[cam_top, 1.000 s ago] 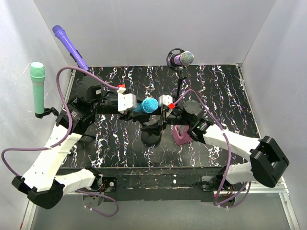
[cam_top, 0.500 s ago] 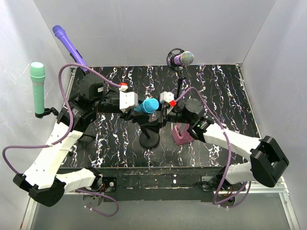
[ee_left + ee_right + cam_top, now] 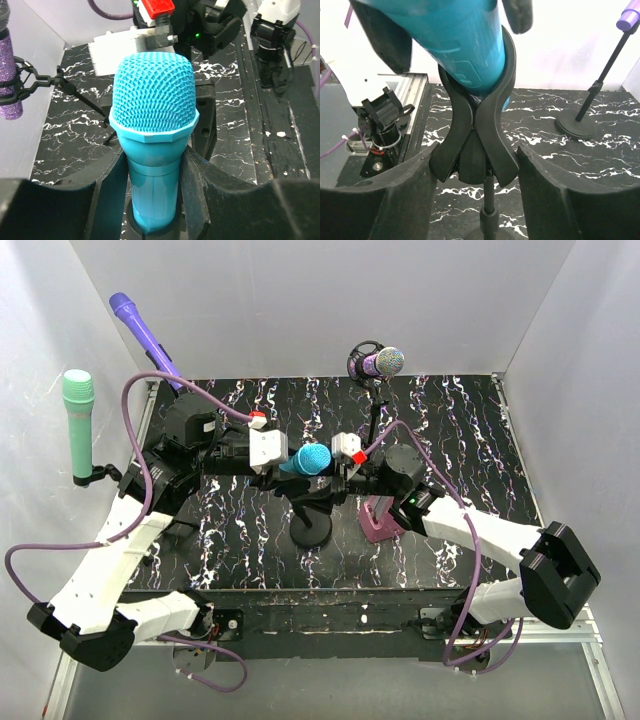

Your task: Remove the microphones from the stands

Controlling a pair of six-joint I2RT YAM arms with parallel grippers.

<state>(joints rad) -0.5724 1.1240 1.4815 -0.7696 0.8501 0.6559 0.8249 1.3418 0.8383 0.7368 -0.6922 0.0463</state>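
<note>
My left gripper pinches the blue microphone, ready to pull it out. It sits in the clip of the stand. My right gripper has its jaws wide around that clip to steady it; squeezing or not, I cannot tell.

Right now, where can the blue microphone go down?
Back right is bare, between the sparkly microphone's stand and the table edge. The near-left strip beside the stand base too. The middle is crowded: left gripper, right gripper, blue microphone, pink block.
</note>
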